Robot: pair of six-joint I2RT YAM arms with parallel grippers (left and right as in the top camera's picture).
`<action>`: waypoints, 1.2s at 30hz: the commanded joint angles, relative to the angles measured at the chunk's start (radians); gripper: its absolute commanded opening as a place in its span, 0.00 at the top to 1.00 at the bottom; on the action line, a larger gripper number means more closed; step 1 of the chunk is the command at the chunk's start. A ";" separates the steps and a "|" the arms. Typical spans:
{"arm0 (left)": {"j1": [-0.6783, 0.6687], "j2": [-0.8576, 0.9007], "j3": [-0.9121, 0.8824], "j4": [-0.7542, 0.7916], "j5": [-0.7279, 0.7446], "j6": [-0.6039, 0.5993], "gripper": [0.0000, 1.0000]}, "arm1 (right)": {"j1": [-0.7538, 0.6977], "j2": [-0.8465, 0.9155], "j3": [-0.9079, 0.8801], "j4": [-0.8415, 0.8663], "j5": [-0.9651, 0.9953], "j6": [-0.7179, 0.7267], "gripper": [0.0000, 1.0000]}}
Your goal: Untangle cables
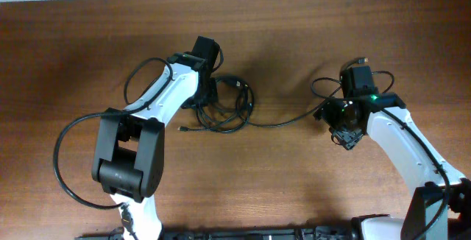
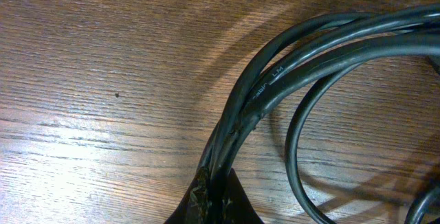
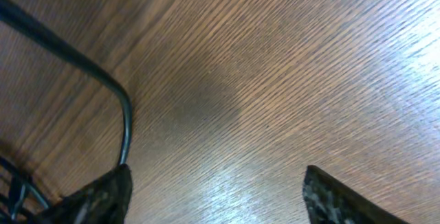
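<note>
The cables (image 1: 234, 107) lie coiled on the tabletop (image 1: 294, 188), several strands pinched between the left fingers (image 2: 230, 207). The right fingers (image 3: 333, 198) stand wide apart, one strand running down against one finger.

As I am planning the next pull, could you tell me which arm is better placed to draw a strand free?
Probably the right. The right gripper is open beside the loose strand leaving the cables and could close and pull, while the left gripper clamps them as an anchor.
</note>
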 commanded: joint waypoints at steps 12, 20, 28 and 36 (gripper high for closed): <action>0.003 -0.028 0.017 0.010 0.011 0.005 0.99 | 0.007 -0.064 0.264 -0.117 -0.113 -0.078 0.01; 0.003 -0.028 0.017 0.024 0.011 0.005 0.97 | 0.218 0.101 0.264 -0.116 0.053 -0.165 0.12; 0.003 -0.028 0.017 0.028 0.011 0.005 0.97 | 0.249 0.409 0.264 -0.063 0.335 -0.164 0.20; 0.003 -0.028 0.016 0.025 0.011 0.005 0.97 | 0.124 0.413 0.266 0.052 0.403 -0.119 0.91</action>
